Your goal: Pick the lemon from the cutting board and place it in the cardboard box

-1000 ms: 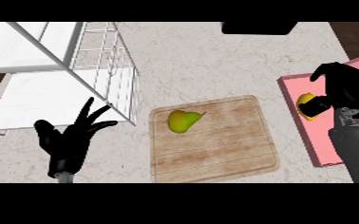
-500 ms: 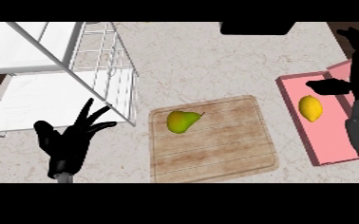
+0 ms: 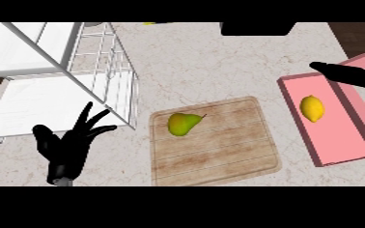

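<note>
A yellow lemon (image 3: 312, 108) lies inside the pink box (image 3: 329, 145) at the right edge, with nothing touching it. The wooden cutting board (image 3: 221, 149) in the middle holds only a green-yellow pear (image 3: 183, 123) near its upper left corner. My right hand (image 3: 341, 73) shows just as straight black fingers coming in from the right edge, above and clear of the lemon. The rest of that hand is out of view. My left hand (image 3: 71, 147) rests open at the lower left, fingers up, holding nothing.
A white wire rack (image 3: 107, 72) with a white tray stands at the left, close to my left hand. A black object (image 3: 257, 28) sits at the counter's far edge. Marbled counter surface lies between the board and the box.
My right hand was curled over the lemon in the box, then let it go and drew away up and to the right. The lemon now lies uncovered. The left hand has not moved.
</note>
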{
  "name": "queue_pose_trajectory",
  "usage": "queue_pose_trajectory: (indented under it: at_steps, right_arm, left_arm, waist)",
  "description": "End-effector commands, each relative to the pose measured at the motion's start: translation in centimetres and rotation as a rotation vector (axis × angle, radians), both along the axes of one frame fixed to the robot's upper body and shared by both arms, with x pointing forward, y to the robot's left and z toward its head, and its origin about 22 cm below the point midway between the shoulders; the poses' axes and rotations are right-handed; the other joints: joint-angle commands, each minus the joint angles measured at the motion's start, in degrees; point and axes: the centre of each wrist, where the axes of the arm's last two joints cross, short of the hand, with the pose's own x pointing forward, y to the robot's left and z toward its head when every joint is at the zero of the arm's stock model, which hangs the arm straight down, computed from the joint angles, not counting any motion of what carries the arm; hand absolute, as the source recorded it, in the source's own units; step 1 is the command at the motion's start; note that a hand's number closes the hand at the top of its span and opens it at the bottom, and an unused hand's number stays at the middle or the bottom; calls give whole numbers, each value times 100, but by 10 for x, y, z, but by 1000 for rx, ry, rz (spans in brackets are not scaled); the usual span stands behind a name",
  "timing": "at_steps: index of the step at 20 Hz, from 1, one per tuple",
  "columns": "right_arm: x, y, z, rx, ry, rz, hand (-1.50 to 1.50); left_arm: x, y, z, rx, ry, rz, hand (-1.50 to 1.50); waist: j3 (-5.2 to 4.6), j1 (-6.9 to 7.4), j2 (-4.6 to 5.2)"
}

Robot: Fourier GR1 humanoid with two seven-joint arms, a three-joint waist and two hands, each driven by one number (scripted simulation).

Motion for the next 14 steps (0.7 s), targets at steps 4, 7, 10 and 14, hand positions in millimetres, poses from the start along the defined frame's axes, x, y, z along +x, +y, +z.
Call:
queue_pose_trajectory:
  at_steps: [4, 7, 10, 14]
  right_arm:
    - [-25, -34, 2, 252, -182, 17, -150]
    - [-41, -59, -7, 271, -223, -14, -150]
    - [-54, -75, -12, 270, -247, -34, -150]
    - [-74, -93, -21, 263, -268, -31, -150]
  left_arm:
    - [33, 12, 56, 34, -298, 32, 0]
    - [29, 8, 55, 24, -287, 8, 0]
    - [30, 10, 58, 39, -290, 36, 0]
    - [30, 1, 56, 25, -294, 29, 0]
  waist:
    - [101, -151, -99]
    - [100, -112, -77]
    - [98, -98, -73]
    - [92, -110, -70]
